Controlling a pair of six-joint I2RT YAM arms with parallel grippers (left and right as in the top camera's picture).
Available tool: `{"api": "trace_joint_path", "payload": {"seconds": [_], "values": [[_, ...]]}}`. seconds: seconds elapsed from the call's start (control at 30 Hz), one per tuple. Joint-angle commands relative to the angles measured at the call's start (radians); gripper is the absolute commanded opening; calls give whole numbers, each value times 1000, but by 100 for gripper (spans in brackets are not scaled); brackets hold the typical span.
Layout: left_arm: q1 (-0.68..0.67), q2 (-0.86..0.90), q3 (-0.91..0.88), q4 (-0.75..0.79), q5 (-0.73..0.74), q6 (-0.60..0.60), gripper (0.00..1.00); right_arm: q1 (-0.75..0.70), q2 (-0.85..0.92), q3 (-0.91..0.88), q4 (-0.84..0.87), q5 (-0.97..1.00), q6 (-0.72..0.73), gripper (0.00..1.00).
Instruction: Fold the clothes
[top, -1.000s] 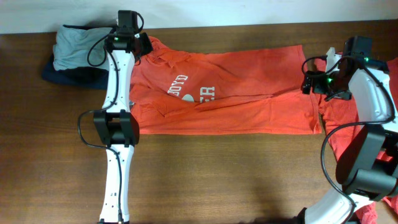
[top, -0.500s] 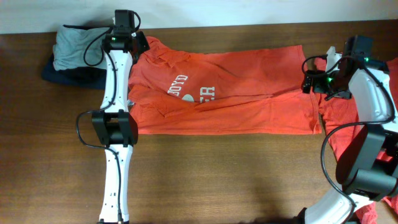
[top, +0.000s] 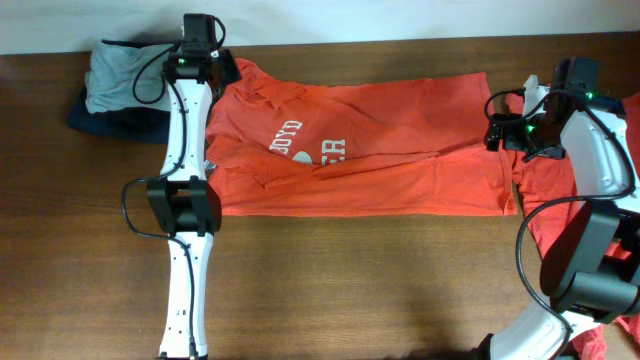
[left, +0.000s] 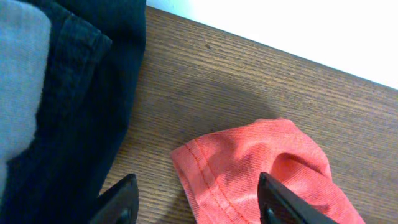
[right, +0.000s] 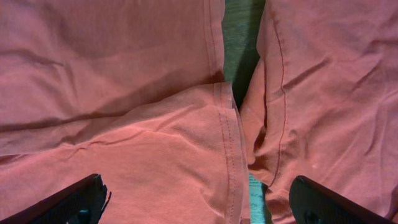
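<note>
Shirt (top: 370, 145): orange-red, spread crosswise over the far half of the table (top: 350, 290), creased, with a fold line running along its middle.
Lettering (top: 305, 145): white, facing up, toward the left end of the shirt, partly hidden under the fold.
Sleeve corner (left: 249, 162): hemmed edge, slightly humped, lying on the bare wood at the far left end of the shirt, near the dark denim but apart from it.
Left gripper (left: 199, 202): at that far left end, fingers apart, sleeve corner lying between the tips, not pinched.
Right gripper (right: 202, 202): above the right end of the shirt, fingers spread wide, nothing held between them.
Below the right gripper: stitched hem of the shirt on one side, edge of a second shirt (right: 329, 93) on the other, a thin strip of table showing between.
Second shirt, overhead view: same orange-red, bunched at the right edge of the table, partly under the right arm.
Dark denim (left: 81, 112): at the far left corner, with a grey cloth (top: 115, 75) on top, just beside the left gripper.
</note>
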Motion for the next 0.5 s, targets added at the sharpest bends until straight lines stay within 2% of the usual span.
{"api": "trace_joint_path", "payload": {"seconds": [0.0, 0.47], "values": [[6, -54, 16, -5, -10, 46, 62, 5, -3, 6, 3, -13, -7, 99], [19, -47, -61, 24, -10, 45, 62, 5, 5, -11, 22, -13, -7, 99]]}}
